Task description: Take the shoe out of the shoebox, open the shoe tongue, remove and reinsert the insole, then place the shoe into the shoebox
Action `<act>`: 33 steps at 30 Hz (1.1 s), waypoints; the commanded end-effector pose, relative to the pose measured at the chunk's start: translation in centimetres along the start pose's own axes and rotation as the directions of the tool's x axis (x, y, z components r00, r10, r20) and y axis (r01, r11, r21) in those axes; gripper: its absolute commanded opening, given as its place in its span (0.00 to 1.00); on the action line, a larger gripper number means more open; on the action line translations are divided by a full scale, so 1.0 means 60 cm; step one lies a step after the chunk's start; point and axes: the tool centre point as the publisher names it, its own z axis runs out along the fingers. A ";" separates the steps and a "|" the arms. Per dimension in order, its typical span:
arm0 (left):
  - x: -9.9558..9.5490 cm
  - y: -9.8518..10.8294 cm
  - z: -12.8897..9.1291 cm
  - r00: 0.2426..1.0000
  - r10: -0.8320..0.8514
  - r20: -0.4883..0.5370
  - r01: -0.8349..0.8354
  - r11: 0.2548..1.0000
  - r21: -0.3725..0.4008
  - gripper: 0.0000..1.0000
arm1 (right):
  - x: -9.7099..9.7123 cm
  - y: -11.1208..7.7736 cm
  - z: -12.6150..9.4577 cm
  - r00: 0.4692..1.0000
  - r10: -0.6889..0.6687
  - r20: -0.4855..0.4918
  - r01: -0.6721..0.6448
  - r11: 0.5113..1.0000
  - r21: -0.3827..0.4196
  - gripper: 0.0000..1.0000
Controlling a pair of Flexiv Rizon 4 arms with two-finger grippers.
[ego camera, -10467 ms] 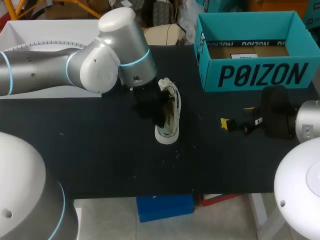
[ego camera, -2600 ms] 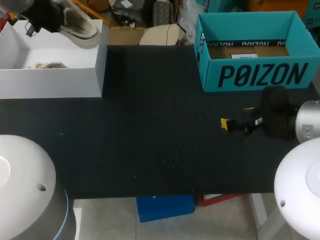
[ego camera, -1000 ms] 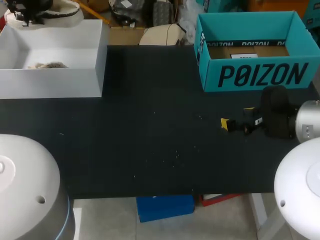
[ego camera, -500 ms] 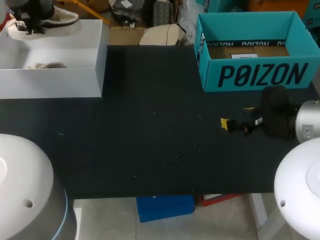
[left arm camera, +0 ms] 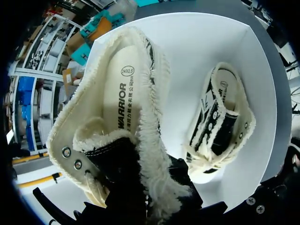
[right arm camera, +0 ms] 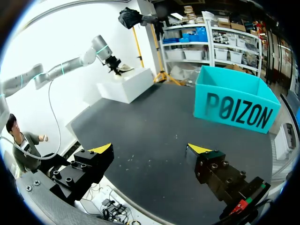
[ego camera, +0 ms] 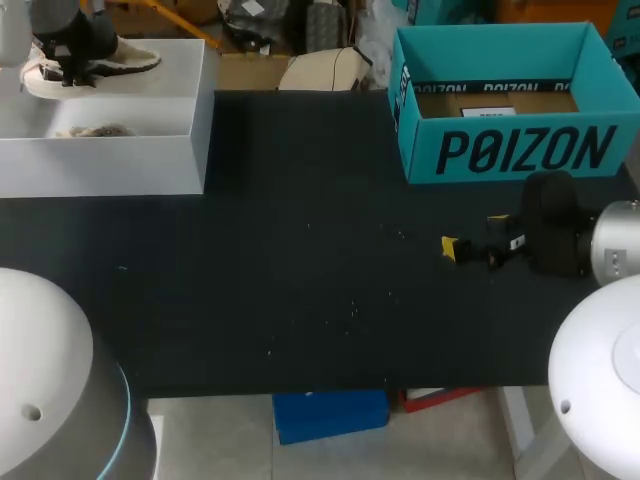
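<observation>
A cream, fleece-lined shoe with black sides [ego camera: 100, 62] hangs over the back of the white shoebox [ego camera: 150, 150] at the table's far left. My left gripper [ego camera: 72, 45] is shut on it. In the left wrist view the held shoe [left arm camera: 124, 103] fills the space ahead of the left gripper [left arm camera: 154, 201], whose fingertips are hidden, with its insole inside and facing the camera. A second matching shoe [left arm camera: 222, 126] lies on the floor of the white shoebox [left arm camera: 197, 47]. My right gripper [ego camera: 475, 235] stands open over the table's right side, with nothing between its fingers [right arm camera: 101, 150].
A teal shoebox [ego camera: 510, 150] stands open at the back right, just behind the right gripper; the right wrist view shows the teal shoebox [right arm camera: 234, 105] ahead of it too. Dark table surface [ego camera: 320, 260] stretches between the two boxes.
My left gripper carried the shoe from the table's middle to the white shoebox. In the last second it came down lower over the box. The right arm kept still.
</observation>
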 end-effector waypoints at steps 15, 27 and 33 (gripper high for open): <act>0.009 -0.005 0.061 0.999 0.028 -0.026 -0.030 0.997 -0.077 0.00 | 0.001 -0.003 0.002 1.000 0.001 0.002 -0.001 1.000 -0.004 1.00; 0.007 -0.008 0.037 0.999 0.034 -0.025 -0.035 0.997 -0.076 0.54 | 0.001 -0.003 0.002 1.000 0.001 0.002 -0.001 1.000 -0.004 1.00; 0.007 -0.020 -0.011 0.999 0.043 -0.010 -0.044 0.997 -0.061 0.39 | 0.001 -0.003 0.002 1.000 0.001 0.002 -0.001 1.000 -0.004 1.00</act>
